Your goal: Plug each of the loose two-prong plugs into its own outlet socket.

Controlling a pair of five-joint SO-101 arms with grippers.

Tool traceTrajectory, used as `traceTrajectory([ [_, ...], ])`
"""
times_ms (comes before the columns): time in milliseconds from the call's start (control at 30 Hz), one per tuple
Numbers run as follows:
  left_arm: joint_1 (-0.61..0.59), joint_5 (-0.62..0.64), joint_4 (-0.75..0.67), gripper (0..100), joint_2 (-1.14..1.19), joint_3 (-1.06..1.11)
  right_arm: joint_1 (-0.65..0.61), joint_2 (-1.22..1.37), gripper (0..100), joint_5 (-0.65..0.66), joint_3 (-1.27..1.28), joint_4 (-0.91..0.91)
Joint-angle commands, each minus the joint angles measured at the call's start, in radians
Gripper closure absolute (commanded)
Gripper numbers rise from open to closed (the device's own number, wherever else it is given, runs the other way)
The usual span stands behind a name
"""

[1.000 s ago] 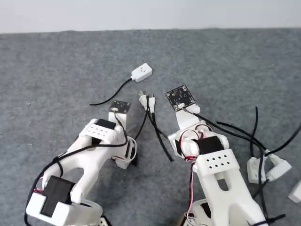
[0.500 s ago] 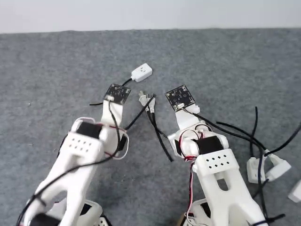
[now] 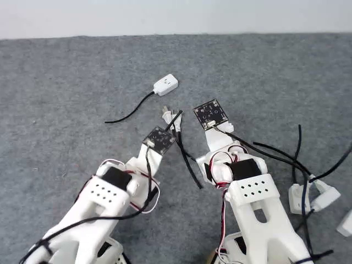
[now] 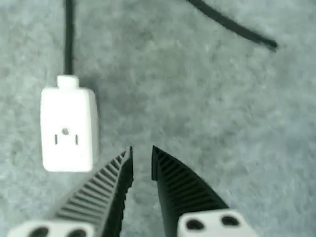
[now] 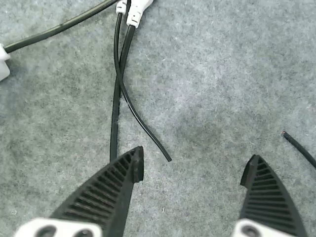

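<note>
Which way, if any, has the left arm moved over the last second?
Yes. The left arm swung right, closer to the loose plugs below the outlet socket.

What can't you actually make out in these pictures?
- Right wrist view: the plugs are cut off by the edge, prongs unseen.
- High view: the white pieces beside the right arm are too small to tell plugs from sockets; another piece is cut by the edge.
- Left wrist view: the socket has its cable cut off by the edge.

Grey carpet-type mat (image 3: 60, 77) over tabletop; pale plain wall strip (image 3: 165, 16) along far edge, high view.
</note>
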Motion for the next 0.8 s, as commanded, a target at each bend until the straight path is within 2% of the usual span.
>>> traceTrajectory([
  [0,-0.087,-0.008,-0.052,86,0.114,-0.073,0.004,-0.025,68.1,-0.005,-0.011,-0.018],
  [100,-0.155,-0.009,-0.058,80,0.226,-0.145,0.004,-0.025,68.1,-0.005,-0.011,-0.018],
  [233,-0.210,-0.017,-0.120,79,0.324,-0.193,0.004,-0.025,68.1,-0.005,-0.011,-0.018],
  [467,-0.216,-0.018,-0.144,79,0.351,-0.199,0.004,-0.025,68.1,-0.005,-0.011,-0.018],
  [633,-0.219,-0.023,-0.107,79,0.350,-0.249,0.004,-0.025,68.1,-0.005,-0.011,-0.018],
  [767,-0.276,-0.143,-0.052,79,0.350,-0.320,0.004,-0.025,68.1,-0.005,-0.011,-0.015],
])
